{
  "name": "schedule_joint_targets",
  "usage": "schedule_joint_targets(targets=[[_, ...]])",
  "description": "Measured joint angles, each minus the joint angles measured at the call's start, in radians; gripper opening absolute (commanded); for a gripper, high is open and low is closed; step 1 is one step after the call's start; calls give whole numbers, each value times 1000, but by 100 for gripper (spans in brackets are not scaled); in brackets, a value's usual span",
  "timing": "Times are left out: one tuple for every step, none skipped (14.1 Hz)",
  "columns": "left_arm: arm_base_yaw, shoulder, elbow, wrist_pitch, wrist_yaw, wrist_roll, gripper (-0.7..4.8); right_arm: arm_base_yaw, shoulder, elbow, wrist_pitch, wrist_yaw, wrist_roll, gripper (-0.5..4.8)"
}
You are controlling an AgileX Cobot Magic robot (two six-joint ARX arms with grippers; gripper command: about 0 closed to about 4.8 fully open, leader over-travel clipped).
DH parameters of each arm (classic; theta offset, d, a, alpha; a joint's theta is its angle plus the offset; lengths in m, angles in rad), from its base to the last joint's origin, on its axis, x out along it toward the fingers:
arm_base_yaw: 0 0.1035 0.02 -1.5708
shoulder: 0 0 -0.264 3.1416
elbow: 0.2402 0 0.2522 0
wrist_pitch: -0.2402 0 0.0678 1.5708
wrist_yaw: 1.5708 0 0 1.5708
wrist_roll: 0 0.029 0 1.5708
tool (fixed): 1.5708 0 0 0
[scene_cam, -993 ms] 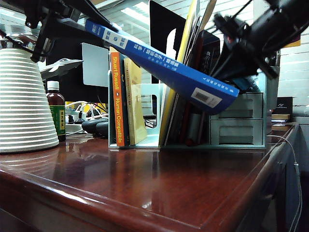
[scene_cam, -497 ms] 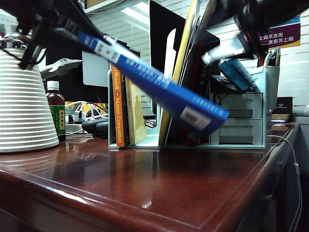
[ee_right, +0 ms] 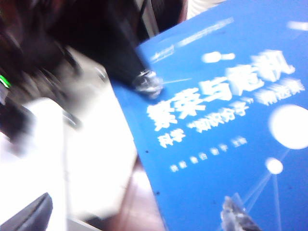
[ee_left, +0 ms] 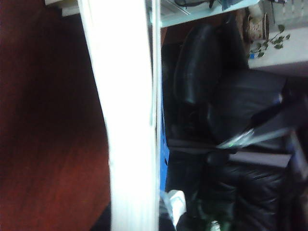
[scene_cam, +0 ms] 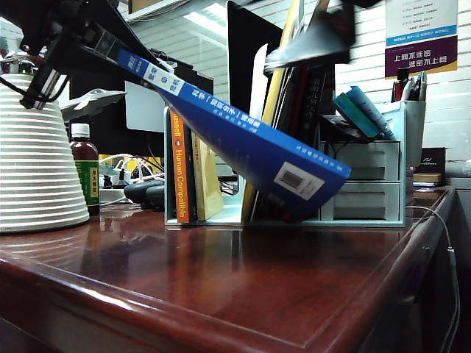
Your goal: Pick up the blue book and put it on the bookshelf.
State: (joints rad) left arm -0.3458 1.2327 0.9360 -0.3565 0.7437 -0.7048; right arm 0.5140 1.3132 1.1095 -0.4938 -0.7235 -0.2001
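Since a second ago the right gripper (scene_cam: pixel 313 44) has let go of the blue book (scene_cam: pixel 243 136) and lifted away toward the top of the exterior view, where it shows only as a dark blur above the bookshelf (scene_cam: pixel 364 180); its jaws cannot be read there, but in its own wrist view their tips show spread wide apart at the bottom edge, the blue book (ee_right: pixel 231 120) close below the camera with its white title and circles. Its low end has dropped meanwhile and now sits against the front of the bookshelf near the lower drawer, just above the desk (scene_cam: pixel 221 279), the barcode sticker facing out. It slants from upper left down to lower right, across the upright orange-spined book (scene_cam: pixel 179 165) and the yellow book (scene_cam: pixel 206 165) standing in the rack. Up at the book's high end the left gripper (scene_cam: pixel 88 37) is pinched on the blue book, its jaws pressed together on the top corner. In the left wrist view a pale page edge (ee_left: pixel 127 115) fills the middle with a sliver of blue beside it. Toward the desk's left edge stand a white ribbed vessel (scene_cam: pixel 37 158) and a brown bottle (scene_cam: pixel 85 173).
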Motion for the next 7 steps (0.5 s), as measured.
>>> schedule_joint_targets(targets=[[0,0,0,0,0,-14,-6,53,0,0,-5,97,-39,479],[0,0,0,0,0,-34,-6,131,0,0,-11,259,-103,479],[0,0,0,1,0,-38,-6,201,0,-1,-14,396,-154,479],[0,0,0,3,1,-54,-6,269,3,-3,-9,544,-212,479],[0,0,0,17,4,-83,-5,305,18,-3,15,642,-229,479],[0,0,0,35,17,-111,-6,333,46,-3,32,703,-235,479],[-1,0,0,61,31,-134,-5,355,82,-3,44,753,-238,479]])
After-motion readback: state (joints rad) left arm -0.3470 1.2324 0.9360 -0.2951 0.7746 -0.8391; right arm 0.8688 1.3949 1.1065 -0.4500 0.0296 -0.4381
